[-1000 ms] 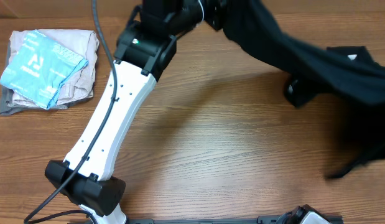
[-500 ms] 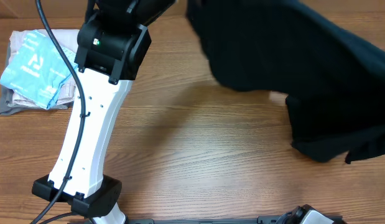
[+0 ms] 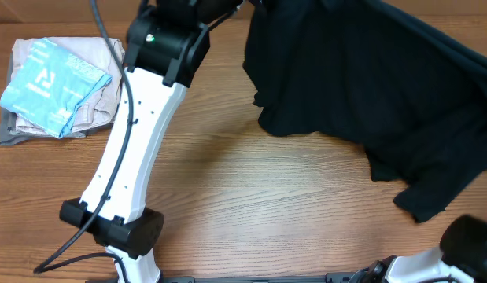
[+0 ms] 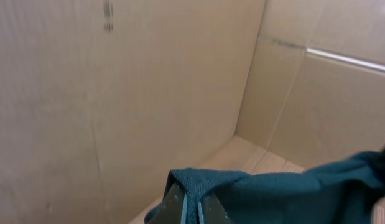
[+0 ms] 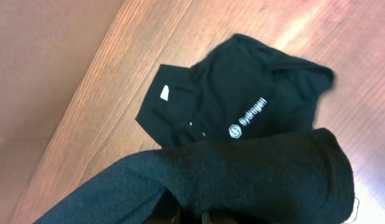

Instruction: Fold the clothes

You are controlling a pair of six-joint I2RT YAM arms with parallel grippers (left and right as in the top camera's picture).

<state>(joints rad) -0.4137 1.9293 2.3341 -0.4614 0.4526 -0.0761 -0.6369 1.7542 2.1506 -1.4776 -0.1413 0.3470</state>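
Over the table's (image 3: 267,204) right half hangs a plain black shirt (image 3: 369,86), limp and creased (its hem sags lowest at the right). The left gripper (image 4: 191,208) pinches one bunched edge tight. The right gripper (image 5: 191,218) is closed too, with fabric heaped over it. Farther off, a second black shirt (image 5: 242,93) with white print lies crumpled on the wood.

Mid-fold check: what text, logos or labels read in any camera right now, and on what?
"Sydrogen": white print beside a round logo on the black garment, right wrist view.
White tag on that garment: nothing legible.
Light blue item on the folded pile, overhead: white A-like mark, smaller print too small to read.
Dark marks on the cardboard wall, left wrist view: blurred.
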